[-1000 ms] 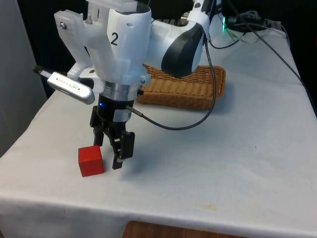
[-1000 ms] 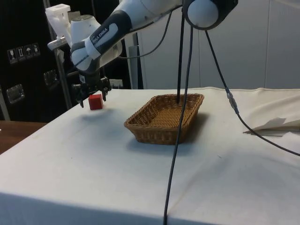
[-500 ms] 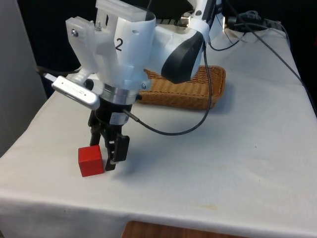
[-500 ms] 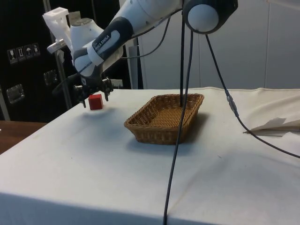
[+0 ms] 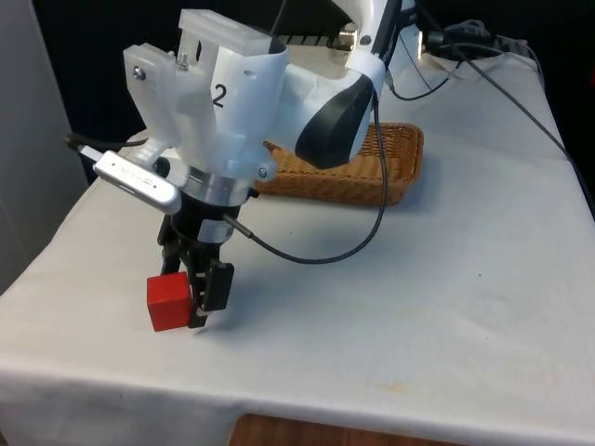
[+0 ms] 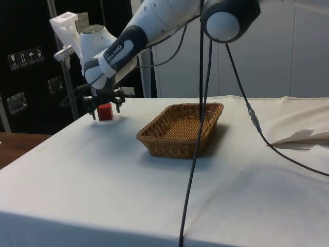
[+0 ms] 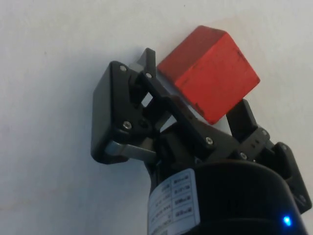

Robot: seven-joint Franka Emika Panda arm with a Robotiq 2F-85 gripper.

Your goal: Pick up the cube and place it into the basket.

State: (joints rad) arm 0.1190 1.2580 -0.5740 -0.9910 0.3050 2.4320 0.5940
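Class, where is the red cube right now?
The red cube sits on the white cloth near the table's corner at the front view's left, between the gripper's fingers, far from the basket.

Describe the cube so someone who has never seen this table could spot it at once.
Start from the wicker basket on the white table. Toward the front view's left and nearer the camera, the open pincer straddles the cube. It is the one red, solid block there.
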